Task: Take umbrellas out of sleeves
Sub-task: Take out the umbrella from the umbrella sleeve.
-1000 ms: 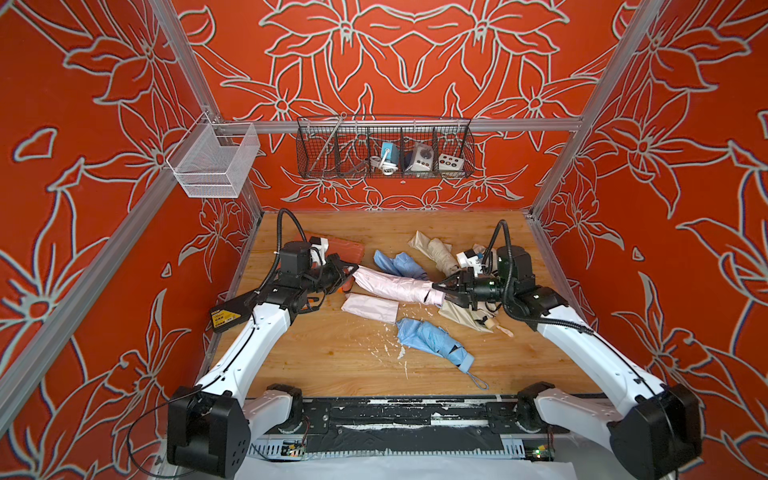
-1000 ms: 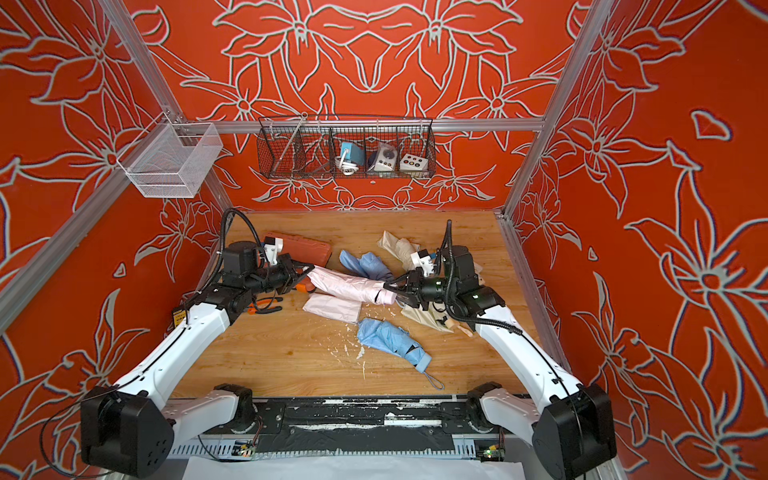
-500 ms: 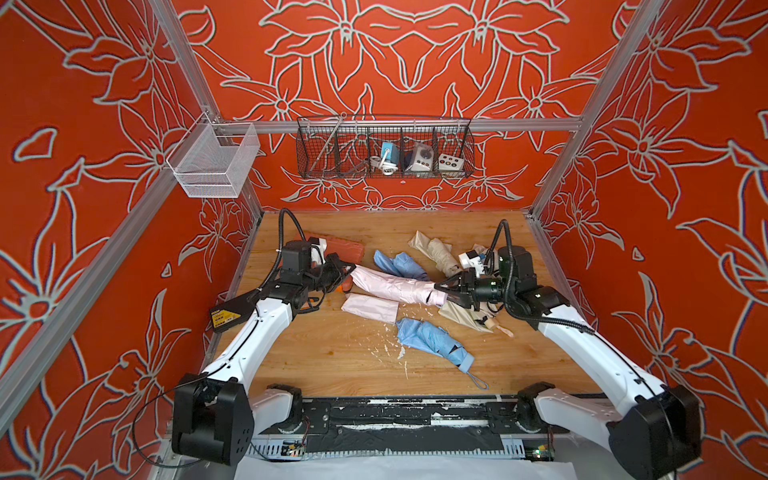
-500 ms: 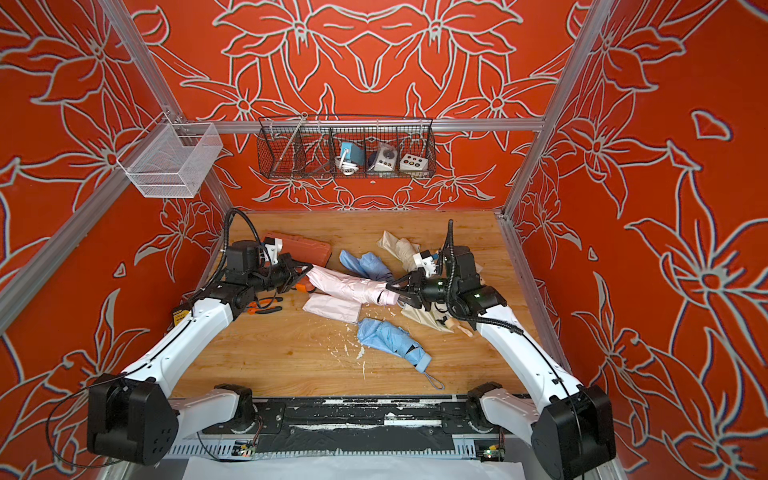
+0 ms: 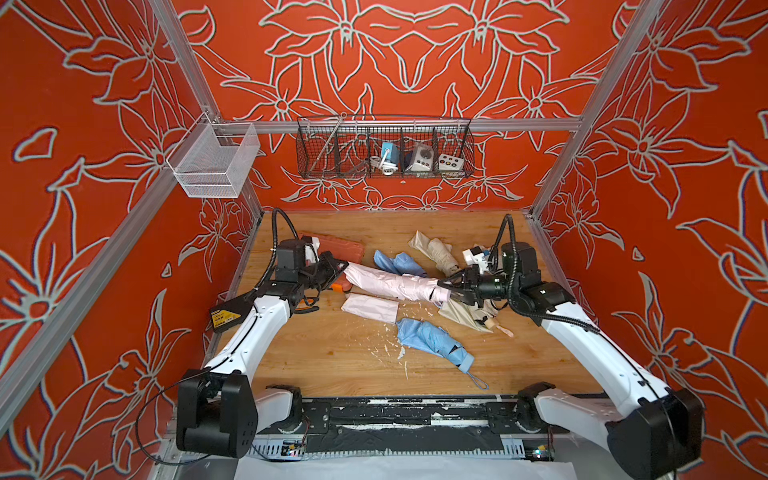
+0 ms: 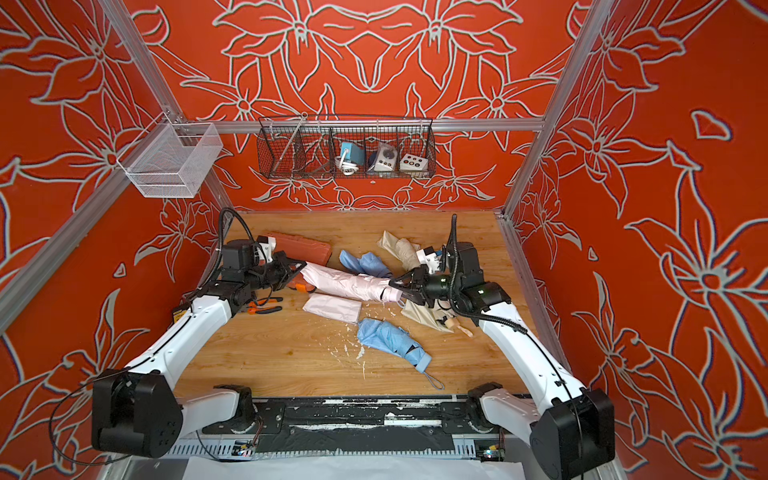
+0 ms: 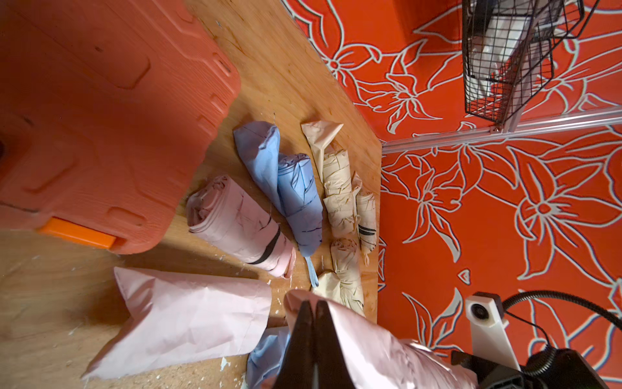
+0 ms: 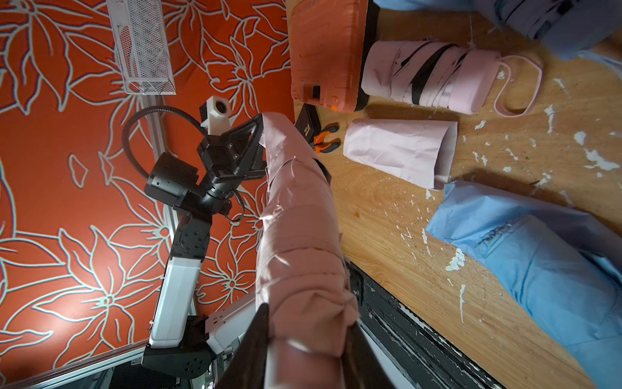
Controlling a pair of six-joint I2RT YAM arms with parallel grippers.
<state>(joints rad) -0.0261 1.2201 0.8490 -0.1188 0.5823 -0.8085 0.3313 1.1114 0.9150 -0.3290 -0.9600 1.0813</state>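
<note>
A pale pink umbrella (image 5: 395, 284) still in its sleeve hangs above the table between both arms. My left gripper (image 5: 338, 266) is shut on the sleeve's (image 7: 370, 343) flat far end, seen up close with the left gripper (image 7: 311, 303) pinching the fabric. My right gripper (image 5: 446, 289) is shut on the umbrella's handle end, where the sleeve (image 8: 299, 235) bunches at the right gripper (image 8: 306, 320). An empty pink sleeve (image 5: 370, 307) lies flat below. A bare pink umbrella (image 8: 427, 77) lies by the case.
An orange tool case (image 5: 336, 247) sits at the back left, pliers (image 6: 262, 305) beside my left arm. Blue umbrellas (image 5: 432, 340) (image 5: 399, 264) and cream ones (image 5: 436, 251) (image 5: 465, 311) lie around. A wire basket (image 5: 384, 147) and a mesh basket (image 5: 212, 160) hang on the walls.
My right gripper has drawn a little to the right with the umbrella's end. The left gripper has moved a little to the left and keeps its pinch.
</note>
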